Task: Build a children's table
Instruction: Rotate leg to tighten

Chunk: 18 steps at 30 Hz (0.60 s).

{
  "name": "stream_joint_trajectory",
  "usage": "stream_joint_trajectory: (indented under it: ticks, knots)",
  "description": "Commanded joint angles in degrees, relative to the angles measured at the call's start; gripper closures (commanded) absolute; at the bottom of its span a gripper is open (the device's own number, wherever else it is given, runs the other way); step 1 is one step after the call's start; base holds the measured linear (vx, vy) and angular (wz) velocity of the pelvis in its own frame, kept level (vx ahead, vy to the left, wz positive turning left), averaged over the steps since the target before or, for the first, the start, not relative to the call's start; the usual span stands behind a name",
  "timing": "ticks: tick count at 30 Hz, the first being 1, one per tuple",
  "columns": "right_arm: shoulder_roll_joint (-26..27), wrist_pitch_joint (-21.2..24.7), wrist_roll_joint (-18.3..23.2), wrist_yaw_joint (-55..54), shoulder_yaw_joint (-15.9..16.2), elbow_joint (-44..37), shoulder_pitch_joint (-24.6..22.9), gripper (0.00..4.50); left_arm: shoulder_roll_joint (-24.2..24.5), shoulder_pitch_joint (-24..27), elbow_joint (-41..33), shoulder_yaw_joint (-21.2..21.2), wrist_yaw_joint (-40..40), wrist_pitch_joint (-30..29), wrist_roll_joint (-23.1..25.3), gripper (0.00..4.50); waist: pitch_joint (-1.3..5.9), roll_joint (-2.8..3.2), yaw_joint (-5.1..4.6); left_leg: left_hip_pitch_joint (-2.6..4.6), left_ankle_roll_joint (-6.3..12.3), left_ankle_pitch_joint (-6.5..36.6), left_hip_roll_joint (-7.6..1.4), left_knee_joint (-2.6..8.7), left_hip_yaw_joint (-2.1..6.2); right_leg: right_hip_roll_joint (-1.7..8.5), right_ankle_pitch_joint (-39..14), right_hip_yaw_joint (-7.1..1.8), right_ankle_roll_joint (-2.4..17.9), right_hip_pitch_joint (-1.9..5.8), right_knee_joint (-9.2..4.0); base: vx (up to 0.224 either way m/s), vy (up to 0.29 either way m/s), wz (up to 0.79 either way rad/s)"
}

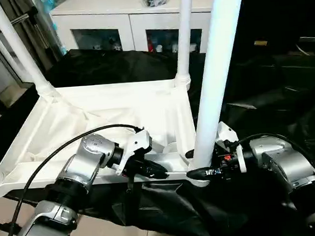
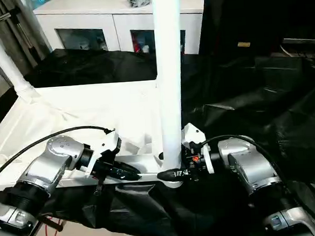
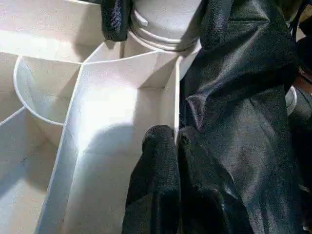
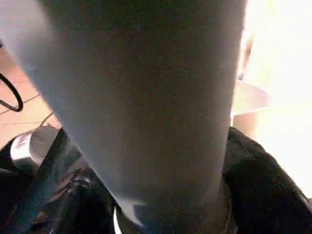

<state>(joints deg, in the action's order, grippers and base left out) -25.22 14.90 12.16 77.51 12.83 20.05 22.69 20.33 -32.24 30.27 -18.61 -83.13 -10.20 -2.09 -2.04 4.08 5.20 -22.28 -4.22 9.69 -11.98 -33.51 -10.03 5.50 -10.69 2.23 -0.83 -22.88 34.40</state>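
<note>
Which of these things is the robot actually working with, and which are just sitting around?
Part of the job:
tabletop, upside down
near leg, standing in its corner socket
two far legs

Just lying about:
white cabinet
black sheet

No readable text, labels or numbers anywhere

A worktop draped in black sheeting (image 1: 265, 116) spans the middle and right of the frame. The white plastic tabletop (image 1: 108, 108) lies directly on it, ribbed underside up, at centre left, its near edge overhanging the tiled floor (image 1: 101, 235).
</note>
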Motion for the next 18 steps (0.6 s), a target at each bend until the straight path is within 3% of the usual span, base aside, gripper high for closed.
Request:
stream_joint_trajectory:
  ticks: [1, 3, 7, 9, 10, 12, 18]
  knots:
    - [2.4, 1.2, 0.3, -2.1, 2.0, -1.6, -0.7, 1.91, -2.6, -1.0, -3.0, 0.0, 0.6, 0.3, -3.1, 4.5, 3.39, -0.62, -0.18, 1.14, 3.3, 12.5, -0.85, 3.93, -0.32, 1.8, -8.4, -1.07, 14.8, 2.43, -3.59, 0.0, 0.0, 0.0]
    - [3.1, 1.0, 0.2, -3.5, 1.5, -1.2, -0.8, 1.91, -2.9, -1.1, -2.9, 0.3, 1.2, 0.1, -3.0, 4.5, 3.32, -0.79, -0.26, 1.17, 3.01, 13.4, -0.8, 4.02, -0.35, 1.76, -9.8, -1.06, 14.5, 2.41, -3.78, 0.0, 0.0, 0.0]
    - [8.2, -0.7, -2.2, -16.7, -2.2, 4.8, 0.8, 1.94, -5.8, -2.4, -0.2, 2.7, 9.4, -0.4, -1.7, 4.5, 3.07, -1.1, -0.8, 1.2, 1.26, 15.6, -0.68, 4.36, -0.22, 1.92, -14.9, -1.1, 13.1, 2.2, -4.26, 0.0, 0.0, 0.0]
    - [9.9, -0.3, -3.0, -21.4, -3.2, 7.2, 1.7, 1.94, -6.8, -3.1, 0.9, 3.5, 12.9, -0.7, -1.2, 4.5, 2.93, -1.0, -1.43, 0.99, 0.27, 16.3, -0.43, 4.53, -0.03, 2.0, -17.5, -0.99, 12.1, 2.27, -4.41, 0.0, 0.0, 0.0]
    - [12.9, 0.2, -4.1, -29.4, -5.1, 11.0, 3.0, 1.94, -8.7, -4.2, 2.8, 4.8, 19.2, -0.9, 0.1, 4.5, 2.98, -1.18, -2.14, 1.14, -0.21, 16.7, -0.36, 4.51, -0.01, 1.83, -17.7, -1.05, 11.6, 2.11, -4.56, 0.0, 0.0, 0.0]
    - [14.5, 0.6, -4.4, -33.5, -5.9, 12.8, 3.7, 1.94, -9.8, -4.8, 3.6, 5.4, 22.9, -1.3, 0.8, 4.5, 3.01, -1.09, -2.62, 1.08, -0.51, 16.5, -0.29, 4.56, 0.09, 1.84, -17.3, -1.01, 11.8, 2.15, -4.52, 0.0, 0.0, 0.0]
    - [17.1, 0.8, -5.4, -40.7, -7.0, 15.5, 5.0, 1.94, -11.7, -5.6, 4.6, 6.3, 29.0, -2.3, 2.0, 4.5, 3.22, -1.15, -2.73, 1.0, 1.26, 14.6, -0.23, 4.2, -0.14, 1.68, -13.3, -0.99, 12.3, 2.31, -4.49, 0.0, 0.0, 0.0]
